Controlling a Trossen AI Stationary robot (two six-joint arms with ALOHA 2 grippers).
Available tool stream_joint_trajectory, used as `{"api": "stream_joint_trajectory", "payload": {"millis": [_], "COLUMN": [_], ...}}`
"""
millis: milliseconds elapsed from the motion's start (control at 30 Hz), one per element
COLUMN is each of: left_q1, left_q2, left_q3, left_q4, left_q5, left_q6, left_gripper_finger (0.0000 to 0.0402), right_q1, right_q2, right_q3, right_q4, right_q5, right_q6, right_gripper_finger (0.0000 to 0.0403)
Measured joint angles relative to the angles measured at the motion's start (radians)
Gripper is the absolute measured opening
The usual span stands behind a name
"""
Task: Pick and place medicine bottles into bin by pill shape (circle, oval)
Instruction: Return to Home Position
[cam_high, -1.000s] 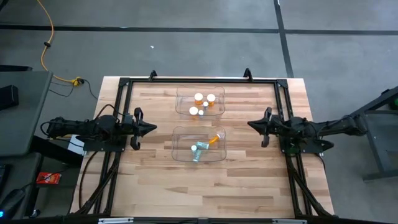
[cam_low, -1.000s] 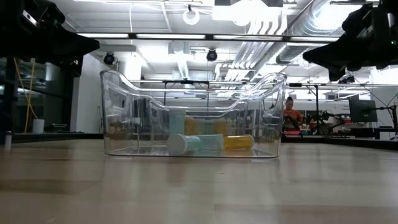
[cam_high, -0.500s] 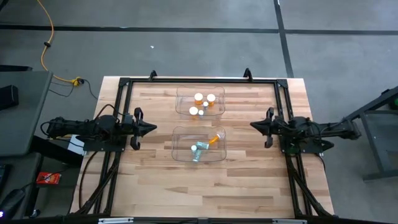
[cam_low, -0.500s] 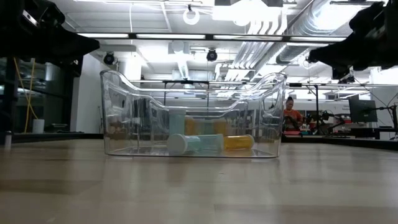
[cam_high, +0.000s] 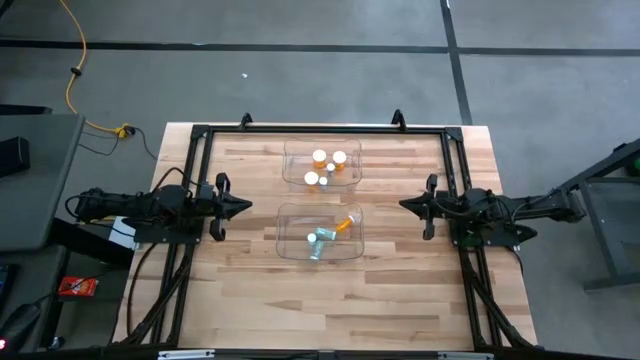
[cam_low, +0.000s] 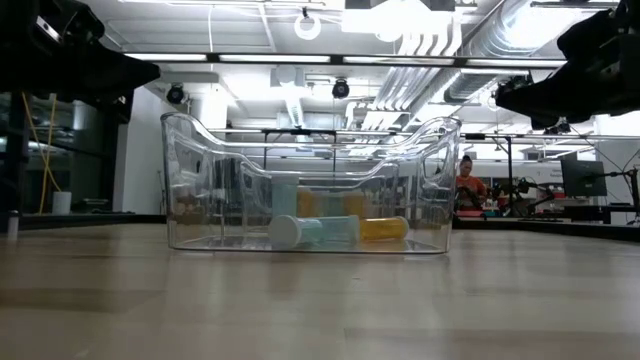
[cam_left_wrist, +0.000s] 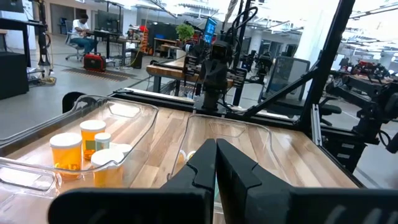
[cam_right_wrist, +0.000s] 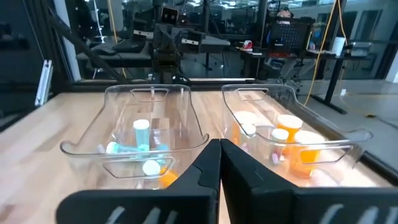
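Two clear bins stand mid-table. The far bin (cam_high: 322, 163) holds several upright orange bottles with white caps (cam_high: 320, 157), which also show in the right wrist view (cam_right_wrist: 290, 132). The near bin (cam_high: 320, 232) holds pale teal bottles (cam_high: 318, 240) and one orange bottle (cam_high: 346, 222) lying on its side; the low view shows them on the bin's floor (cam_low: 300, 232). My left gripper (cam_high: 245, 207) hovers left of the near bin, shut and empty. My right gripper (cam_high: 403, 205) hovers right of it, shut and empty.
A black frame (cam_high: 320, 130) runs around the table's far and side edges. Bare wood lies between each gripper and the bins and along the near edge (cam_high: 320, 300). A person (cam_low: 467, 180) sits far off in the room behind.
My right gripper has turned a little and dropped slightly. It stays shut. The bottles and bins have not moved.
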Motion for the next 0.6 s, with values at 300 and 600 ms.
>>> {"api": "stream_joint_trajectory", "payload": {"millis": [300,600], "left_q1": [0.000,0.000], "left_q2": [0.000,0.000], "left_q3": [0.000,0.000], "left_q4": [0.000,0.000], "left_q5": [0.000,0.000], "left_q6": [0.000,0.000], "left_gripper_finger": [0.0000,0.0001], "right_q1": [0.000,0.000], "right_q2": [0.000,0.000], "right_q3": [0.000,0.000], "right_q4": [0.000,-0.001], "right_q5": [0.000,0.000], "right_q6": [0.091,0.089], "right_gripper_finger": [0.0000,0.0000]}}
